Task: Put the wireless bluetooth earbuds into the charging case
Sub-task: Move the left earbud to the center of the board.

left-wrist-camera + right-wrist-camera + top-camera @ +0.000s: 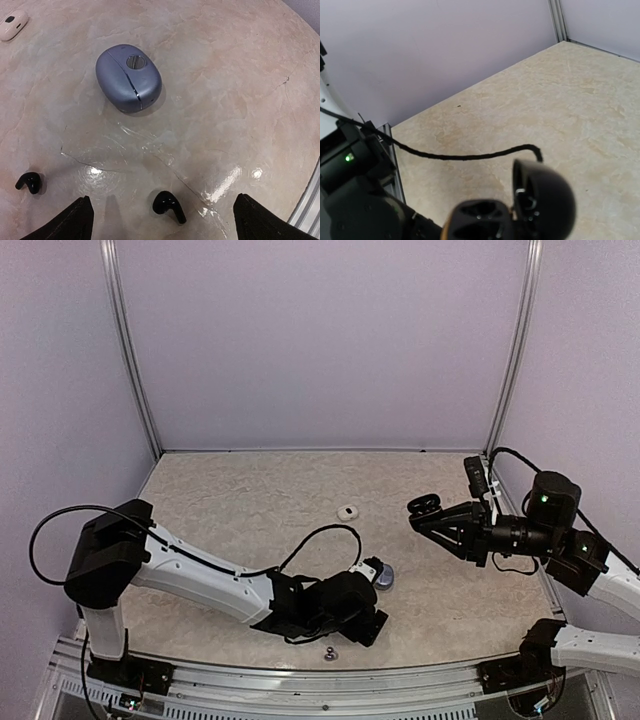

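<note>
While two black earbuds (169,206) lie loose near the shut case (129,77), none is inserted; my left gripper (162,198) wide, empty; right gripper (424,508): cannot tell.

Both arms share one livery: white shells on the long links, matt black housings at every joint. The left arm (200,585) has a black base on the aluminium rail (300,672), a blocky black shoulder above it and thin black cables (45,530) looping off. The right arm (560,530), at the rail's other end, shows a small green light (544,498) on a round black motor. The left claw (162,225) has black wedge-shaped fingers (75,222); the right claw (422,508) is black too.
</note>
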### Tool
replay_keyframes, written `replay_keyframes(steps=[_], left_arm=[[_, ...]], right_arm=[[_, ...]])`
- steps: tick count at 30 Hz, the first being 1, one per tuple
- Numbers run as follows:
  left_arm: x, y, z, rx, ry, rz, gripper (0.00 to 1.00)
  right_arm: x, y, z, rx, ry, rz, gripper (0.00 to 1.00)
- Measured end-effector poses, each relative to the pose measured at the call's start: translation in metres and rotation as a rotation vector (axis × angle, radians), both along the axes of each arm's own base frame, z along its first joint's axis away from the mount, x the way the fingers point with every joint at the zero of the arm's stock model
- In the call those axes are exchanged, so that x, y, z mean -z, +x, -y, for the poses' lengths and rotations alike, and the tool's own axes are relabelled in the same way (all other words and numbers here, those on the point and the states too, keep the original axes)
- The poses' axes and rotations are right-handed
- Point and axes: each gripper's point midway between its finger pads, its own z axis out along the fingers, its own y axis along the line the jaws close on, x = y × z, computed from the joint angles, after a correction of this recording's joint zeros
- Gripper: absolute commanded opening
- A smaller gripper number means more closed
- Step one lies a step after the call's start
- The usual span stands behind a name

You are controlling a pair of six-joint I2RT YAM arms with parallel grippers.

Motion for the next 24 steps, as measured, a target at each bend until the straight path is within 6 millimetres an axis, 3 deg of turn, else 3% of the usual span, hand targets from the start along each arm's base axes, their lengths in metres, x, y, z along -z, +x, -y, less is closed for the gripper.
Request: replay_keyframes(steps=[4,9,14,20,24], left_arm=[[0.009,0.011,0.004,-0.030,0.040,0.020,0.91],[0.031,0.022,-0.017,-0.055,0.155,0.021,0.74],[0.031,0.040,-0.028,-0.070,0.183,0.027,0.62],[0.029,0.058,-0.056,-0.036,0.249,0.020,0.59],[0.025,0.056,-0.059,0.072,0.286,0.008,0.58]], right_arm=[[0.001,0.000,0.000,0.001,-0.004,-0.001,0.00],[0.003,0.002,0.000,0.002,-0.010,-0.003,0.00],[0.003,0.002,0.000,0.003,-0.011,-0.002,0.00],[0.003,0.002,0.000,0.003,-0.013,0.003,0.00],[0.003,0.001,0.000,-0.002,-0.013,0.004,0.00]])
